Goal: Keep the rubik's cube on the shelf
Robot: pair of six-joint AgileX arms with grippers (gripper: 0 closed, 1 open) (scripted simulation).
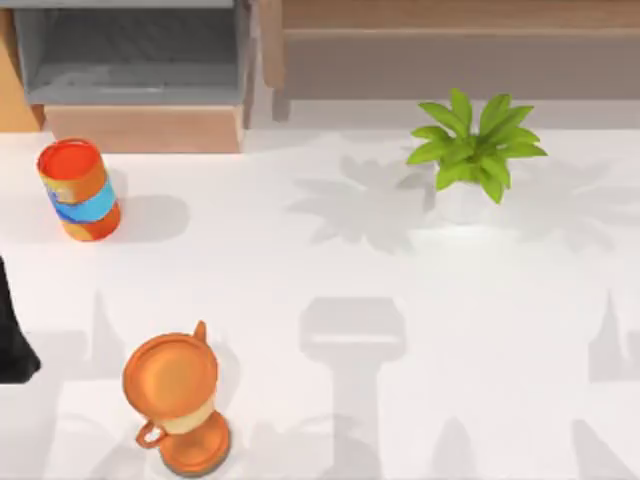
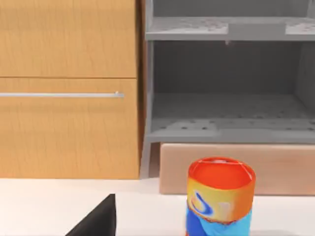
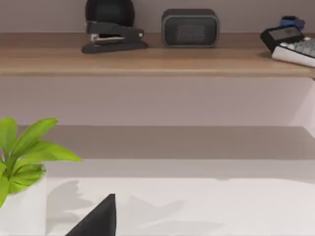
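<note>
The rubik's cube is out of view. The shelf (image 1: 455, 18) is a long light-brown ledge along the table's back right, with a greyish-brown front face below it. In the right wrist view the shelf (image 3: 162, 61) runs straight across, well beyond the table. A dark piece of my left arm (image 1: 12, 345) sits at the table's left edge. A black part of my left gripper (image 2: 98, 223) pokes into the left wrist view, short of the can. A black part of my right gripper (image 3: 98, 221) hangs low over the table beside the plant.
An orange-and-blue can (image 1: 80, 190) (image 2: 220, 199) stands back left, before a grey-lined open box (image 1: 135, 60) (image 2: 226, 88). An orange trophy cup (image 1: 175, 400) is front left. A potted plant (image 1: 470, 150) (image 3: 19, 167) stands before the shelf. A stapler (image 3: 110, 37), speaker (image 3: 189, 28) and calculator (image 3: 295, 42) sit on the shelf.
</note>
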